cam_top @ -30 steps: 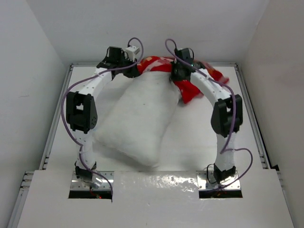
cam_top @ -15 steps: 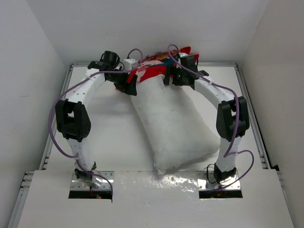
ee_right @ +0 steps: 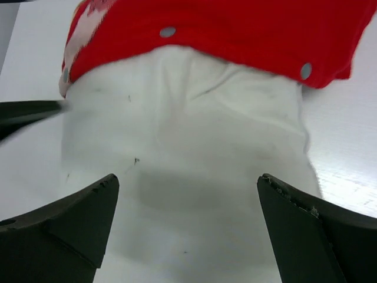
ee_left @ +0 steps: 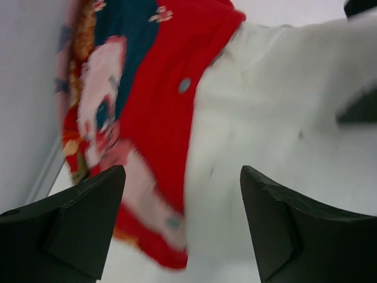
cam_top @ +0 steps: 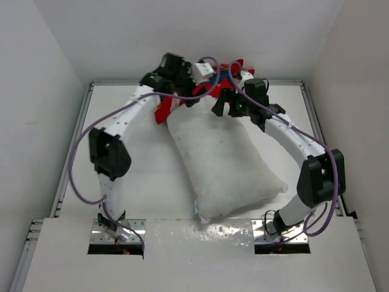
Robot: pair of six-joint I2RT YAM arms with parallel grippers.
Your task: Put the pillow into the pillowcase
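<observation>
The plump white pillow (cam_top: 225, 164) lies slantwise on the table, its far end tucked into the mouth of the red printed pillowcase (cam_top: 163, 111), which is bunched against the back wall. My left gripper (cam_top: 184, 97) hovers open over the case's left edge; in the left wrist view the red pillowcase (ee_left: 159, 88) meets the pillow (ee_left: 283, 118) between the wide fingers of the left gripper (ee_left: 182, 171). My right gripper (cam_top: 228, 108) stands open above the pillow's far end. The right wrist view shows the pillow (ee_right: 188, 130) under the case's snap-buttoned hem (ee_right: 235, 29), nothing held in the right gripper (ee_right: 188, 177).
White walls close in the table at the back (cam_top: 194, 36) and on both sides. Metal rails (cam_top: 67, 176) run along the left and right table edges. A white board (cam_top: 200, 249) covers the near edge around both arm bases.
Both grippers were shut on the pillowcase and have opened and let go. The pillow's near end swung from the left to the right. The left gripper shifted right; the right elbow swung outward.
</observation>
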